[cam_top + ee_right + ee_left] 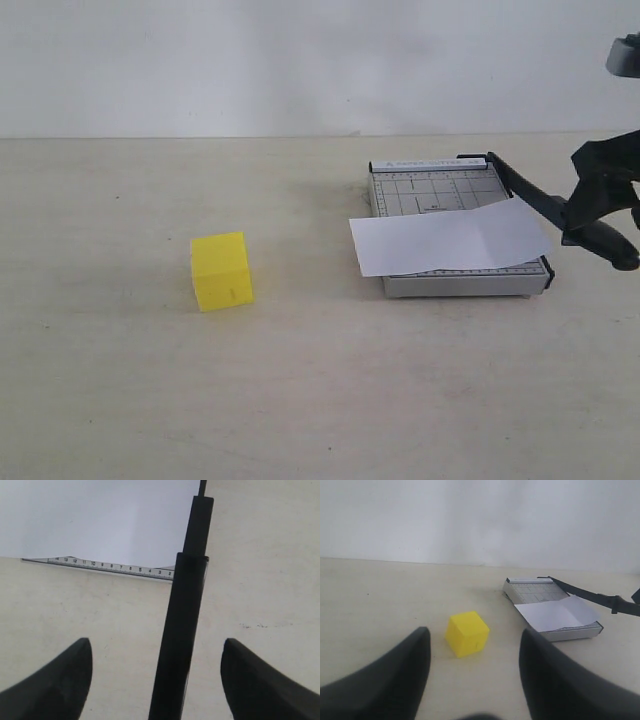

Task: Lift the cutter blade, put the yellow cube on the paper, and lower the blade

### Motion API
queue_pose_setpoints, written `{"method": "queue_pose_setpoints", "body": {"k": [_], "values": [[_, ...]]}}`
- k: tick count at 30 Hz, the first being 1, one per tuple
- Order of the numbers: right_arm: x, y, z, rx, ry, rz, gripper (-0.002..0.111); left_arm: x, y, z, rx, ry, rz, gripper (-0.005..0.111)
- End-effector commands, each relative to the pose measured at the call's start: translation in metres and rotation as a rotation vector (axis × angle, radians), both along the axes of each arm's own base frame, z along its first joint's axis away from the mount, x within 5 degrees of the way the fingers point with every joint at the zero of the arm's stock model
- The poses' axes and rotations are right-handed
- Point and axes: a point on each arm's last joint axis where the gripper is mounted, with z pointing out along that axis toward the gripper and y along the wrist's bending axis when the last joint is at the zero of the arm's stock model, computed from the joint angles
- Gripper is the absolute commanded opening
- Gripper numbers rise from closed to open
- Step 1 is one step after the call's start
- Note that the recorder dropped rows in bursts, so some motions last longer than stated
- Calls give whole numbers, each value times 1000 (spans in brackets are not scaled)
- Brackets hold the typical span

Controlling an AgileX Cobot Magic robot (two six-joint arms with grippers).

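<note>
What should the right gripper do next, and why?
Probably close the right gripper on the handle of the cutter blade. The jaws stand open on either side of the handle without gripping it. The yellow cube sits on the table, well apart from the paper, so raising the blade looks like the first step.

Soft, bright, even light fills all three views, and the wall (300, 60) is washed to a flat pale grey-white. The faces of the yellow cube (221, 270) differ only slightly in brightness, and it casts just a faint shadow on the counter (120, 380). A thin dark shadow lies under the near edge of the cutter board (430, 190). The paper (100, 515) is nearly blown out in the right wrist view. The left pincer (474, 632) and right pincer (156, 642) show as soft-edged, out-of-focus black shapes. The exterior view is slightly grainy.
</note>
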Motion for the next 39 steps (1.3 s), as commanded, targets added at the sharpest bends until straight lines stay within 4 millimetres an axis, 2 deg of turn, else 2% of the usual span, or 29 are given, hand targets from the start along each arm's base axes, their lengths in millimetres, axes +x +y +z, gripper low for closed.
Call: {"method": "queue_pose_setpoints", "body": {"k": [1, 10, 23, 33, 39], "values": [[6, -1, -5, -7, -2, 7, 69, -1, 0, 2, 10, -7, -8, 52], [15, -1, -25, -4, 58, 7, 69, -1, 1, 2, 15, -8, -4, 52], [19, -2, -26, -19, 23, 19, 69, -1, 1, 2, 22, -10, -3, 52], [25, -2, -41, -8, 53, 21, 69, -1, 1, 2, 26, -11, -1, 52], [28, -2, -52, -5, 87, 21, 61, -1, 1, 2, 27, -11, 0, 52]]}}
